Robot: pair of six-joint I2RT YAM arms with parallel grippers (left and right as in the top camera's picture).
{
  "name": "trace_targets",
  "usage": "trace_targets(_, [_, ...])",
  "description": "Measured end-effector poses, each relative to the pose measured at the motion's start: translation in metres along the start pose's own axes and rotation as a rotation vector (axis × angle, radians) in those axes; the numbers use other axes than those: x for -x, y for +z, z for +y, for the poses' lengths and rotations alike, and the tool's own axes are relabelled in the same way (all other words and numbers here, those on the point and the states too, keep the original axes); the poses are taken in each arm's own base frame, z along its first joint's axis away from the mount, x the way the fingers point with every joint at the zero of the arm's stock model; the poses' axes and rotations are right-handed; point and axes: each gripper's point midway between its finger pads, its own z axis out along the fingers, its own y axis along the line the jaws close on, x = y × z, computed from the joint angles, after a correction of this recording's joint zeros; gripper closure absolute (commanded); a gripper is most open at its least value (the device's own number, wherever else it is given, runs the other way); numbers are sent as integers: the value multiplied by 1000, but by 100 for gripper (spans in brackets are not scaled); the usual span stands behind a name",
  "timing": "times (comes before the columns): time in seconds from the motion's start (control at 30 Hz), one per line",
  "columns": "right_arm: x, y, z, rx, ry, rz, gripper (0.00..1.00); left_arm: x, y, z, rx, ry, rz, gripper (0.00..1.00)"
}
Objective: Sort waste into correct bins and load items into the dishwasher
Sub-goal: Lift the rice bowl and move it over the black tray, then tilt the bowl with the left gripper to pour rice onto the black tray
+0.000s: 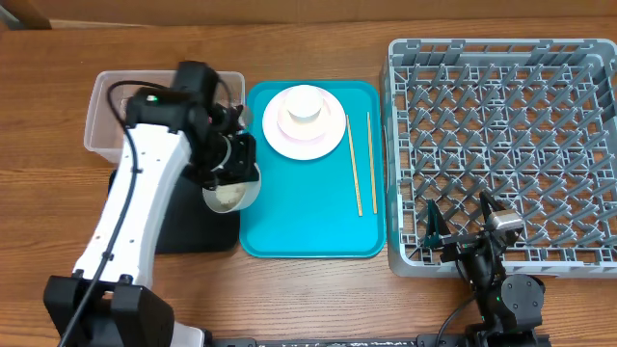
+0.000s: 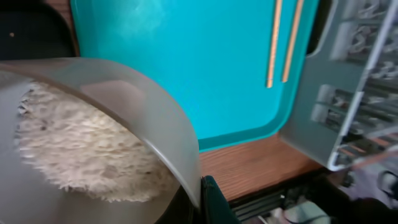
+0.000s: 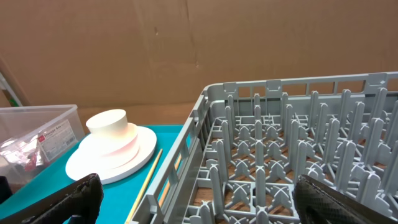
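My left gripper (image 2: pixel 200 200) is shut on the rim of a grey bowl (image 1: pixel 231 191) that is tilted and holds white rice (image 2: pixel 81 146). The bowl hangs over the seam between the black tray (image 1: pixel 198 231) and the teal tray (image 1: pixel 308 193). A pale pink plate (image 1: pixel 304 130) with a small white cup (image 1: pixel 306 101) on it sits at the back of the teal tray. Two chopsticks (image 1: pixel 362 164) lie on its right side. The clear tub (image 1: pixel 104 116) stands at the back left, with something red and white (image 3: pixel 22 152) inside. My right gripper (image 3: pixel 199 205) is open and empty at the grey dish rack's (image 1: pixel 501 135) front left corner.
The left arm's white link crosses the black tray and part of the clear tub in the overhead view. Bare wooden table lies in front of the teal tray and the rack. A cardboard wall stands behind the table in the right wrist view.
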Motion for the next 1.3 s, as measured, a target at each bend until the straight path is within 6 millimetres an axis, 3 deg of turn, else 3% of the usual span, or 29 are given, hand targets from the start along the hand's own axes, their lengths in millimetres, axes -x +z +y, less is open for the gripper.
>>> trace_targets(0.53, [0,0,0,0,0,0,0,-12,1,58,-245,-112,12,96])
trace_targets(0.97, [0,0,0,0,1,0,0,-2,-34,105,-531,-186,-241,96])
trace_targets(1.3, [0,0,0,0,0,0,0,-5,-41,134,-631,-255,-386,96])
